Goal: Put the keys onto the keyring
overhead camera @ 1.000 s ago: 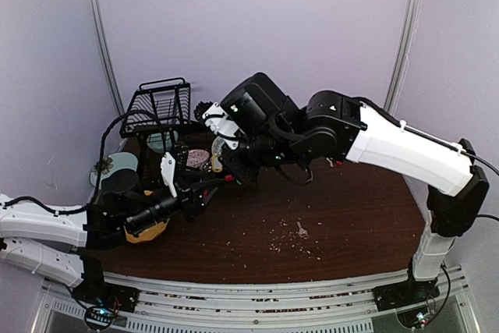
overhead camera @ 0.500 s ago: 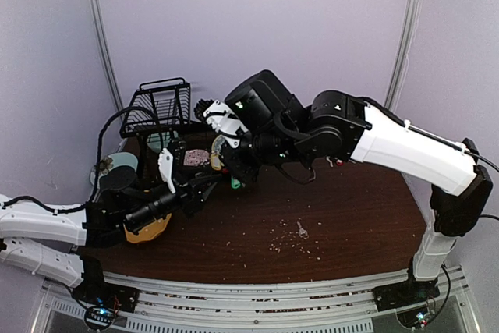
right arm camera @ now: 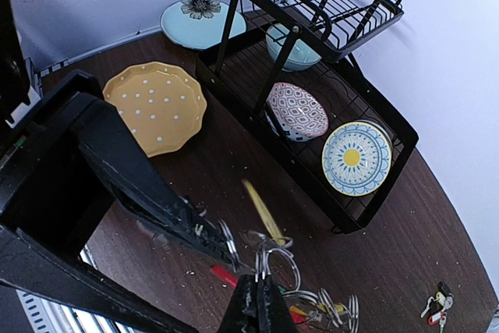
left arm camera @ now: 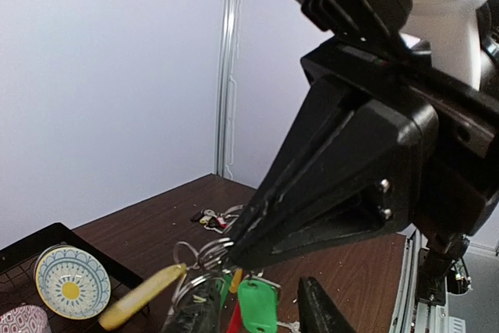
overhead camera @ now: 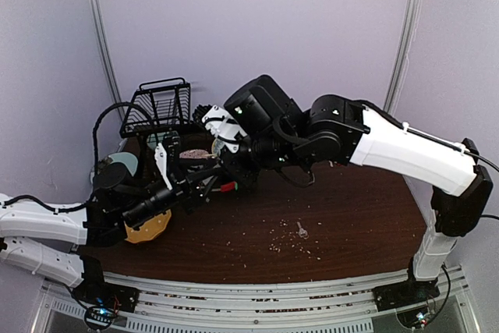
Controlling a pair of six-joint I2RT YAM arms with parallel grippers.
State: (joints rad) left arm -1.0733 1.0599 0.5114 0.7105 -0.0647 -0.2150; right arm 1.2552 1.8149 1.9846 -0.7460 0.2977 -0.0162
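Observation:
The keyring (right arm camera: 274, 264) is a bunch of silver rings with a red clip (right arm camera: 222, 274), a yellow tag (right arm camera: 263, 210) and a green tag (left arm camera: 257, 306), held in the air between both grippers. My right gripper (right arm camera: 258, 292) is shut on one ring from above. My left gripper (left arm camera: 253, 313) has its jaws apart, with rings (left arm camera: 204, 255) hooked over its left finger (left arm camera: 193, 311) and the green tag hanging between the fingers. In the top view the grippers meet above the table's left middle, and the red clip (overhead camera: 228, 187) shows below them. More keys (right arm camera: 437, 302) lie on the table.
A black dish rack (overhead camera: 156, 107) with bowls and plates stands at the back left. A yellow dotted plate (right arm camera: 156, 105) and a pale blue plate (right arm camera: 201, 21) lie near it. A small silver piece (overhead camera: 301, 231) and crumbs lie mid-table.
My left gripper has risen and moved a little right toward the right gripper. The hanging bunch has swung, so the red clip now shows below the grippers.

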